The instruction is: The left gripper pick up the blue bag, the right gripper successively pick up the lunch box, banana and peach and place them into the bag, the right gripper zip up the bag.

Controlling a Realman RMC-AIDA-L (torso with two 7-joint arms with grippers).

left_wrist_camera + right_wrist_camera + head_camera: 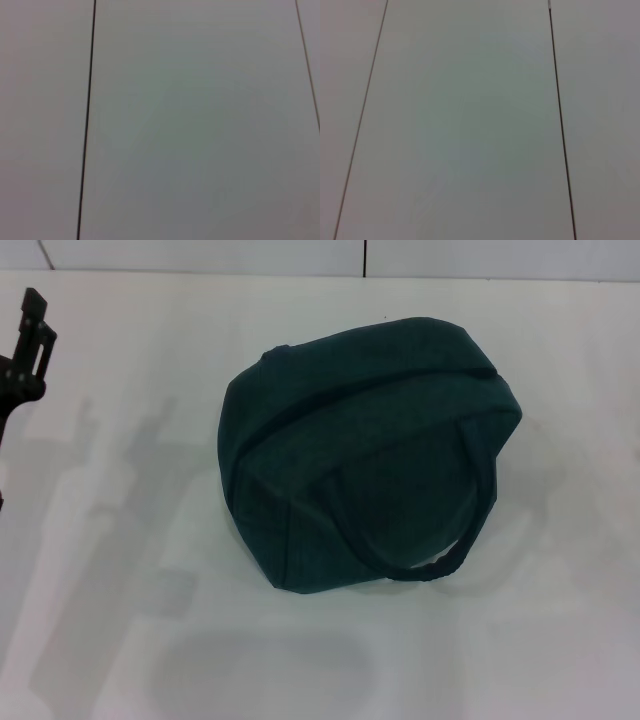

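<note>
The blue bag (365, 450) lies closed on the white desk (120, 640) at centre frame, with no lunch box, banana or peach in sight. The left gripper (25, 340) sits at the upper left edge, holding nothing; I cannot tell its opening. The right gripper is out of sight. It looks finished, or not yet started.

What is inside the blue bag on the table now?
That cannot be seen. The blue bag lies closed on the white table, one handle draped over its side. The fabric hides everything inside. No lunch box or fruit shows on the table around it.
</note>
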